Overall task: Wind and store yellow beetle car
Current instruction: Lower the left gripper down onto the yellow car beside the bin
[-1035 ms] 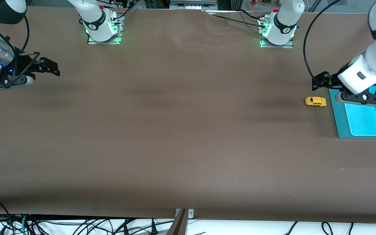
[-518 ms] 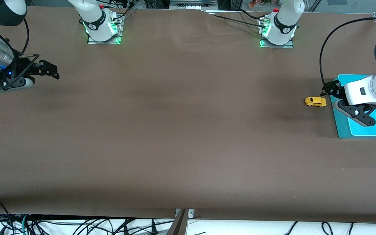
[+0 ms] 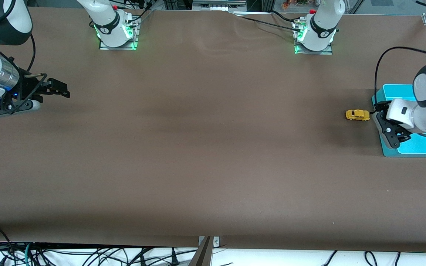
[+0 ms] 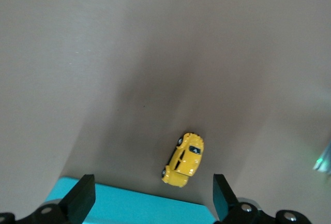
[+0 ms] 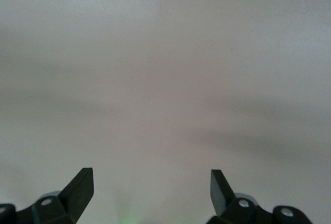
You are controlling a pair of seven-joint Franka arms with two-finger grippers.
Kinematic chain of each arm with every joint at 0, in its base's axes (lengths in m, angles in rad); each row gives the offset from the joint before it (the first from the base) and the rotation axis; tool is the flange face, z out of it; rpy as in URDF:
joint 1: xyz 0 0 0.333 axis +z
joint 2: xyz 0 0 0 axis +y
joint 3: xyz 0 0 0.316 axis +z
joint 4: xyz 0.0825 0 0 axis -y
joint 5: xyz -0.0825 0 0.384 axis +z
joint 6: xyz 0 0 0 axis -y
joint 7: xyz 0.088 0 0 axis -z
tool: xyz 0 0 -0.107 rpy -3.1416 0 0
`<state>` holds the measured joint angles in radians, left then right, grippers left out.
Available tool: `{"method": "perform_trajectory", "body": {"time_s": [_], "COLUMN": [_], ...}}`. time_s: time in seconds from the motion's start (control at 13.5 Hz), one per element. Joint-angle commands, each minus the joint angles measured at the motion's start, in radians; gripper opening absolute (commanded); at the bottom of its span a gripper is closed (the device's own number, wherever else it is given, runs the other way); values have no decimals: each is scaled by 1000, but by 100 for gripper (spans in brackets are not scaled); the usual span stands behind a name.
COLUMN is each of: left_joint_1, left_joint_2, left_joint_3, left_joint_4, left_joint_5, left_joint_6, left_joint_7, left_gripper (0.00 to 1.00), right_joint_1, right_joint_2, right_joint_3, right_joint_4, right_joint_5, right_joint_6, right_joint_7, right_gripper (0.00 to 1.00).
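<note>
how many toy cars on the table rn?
1. The yellow beetle car sits on the table beside the teal tray, at the left arm's end, with the open left gripper next to it. No others visible.

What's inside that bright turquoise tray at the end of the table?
The shallow turquoise tray shows only a bare strip of floor; the left gripper, open, and its arm cover the rest, so anything there is hidden. The tiny yellow beetle car sits outside on the brown table.
</note>
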<state>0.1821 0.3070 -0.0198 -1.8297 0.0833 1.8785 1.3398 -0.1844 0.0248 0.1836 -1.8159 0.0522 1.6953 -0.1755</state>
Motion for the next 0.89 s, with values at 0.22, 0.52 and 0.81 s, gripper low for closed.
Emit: {"method": "perform_trajectory", "body": {"time_s": [0.22,0.52,0.81], "left_joint_1": [46,54,160], "left_joint_2": [-160,-154,-100], "left_joint_3": [-16,-14,-16], "left_joint_4": [-392,-526,-545], "left_joint_5": [33,59,69], "left_joint_6": [292,491,597], "left_joint_7": [206,330,548], "left_gripper": [100,100,99], "right_joint_1": [2,14,34], "right_joint_2": [14,14,6], "right_joint_3": [2,7,7], "right_joint_4": [27,35,75], "right_joint_5": [-5,-37,-60], "right_joint_6": [10,20,9], "right_joint_7": [-2,14,100], "right_gripper": [100,100,100]}}
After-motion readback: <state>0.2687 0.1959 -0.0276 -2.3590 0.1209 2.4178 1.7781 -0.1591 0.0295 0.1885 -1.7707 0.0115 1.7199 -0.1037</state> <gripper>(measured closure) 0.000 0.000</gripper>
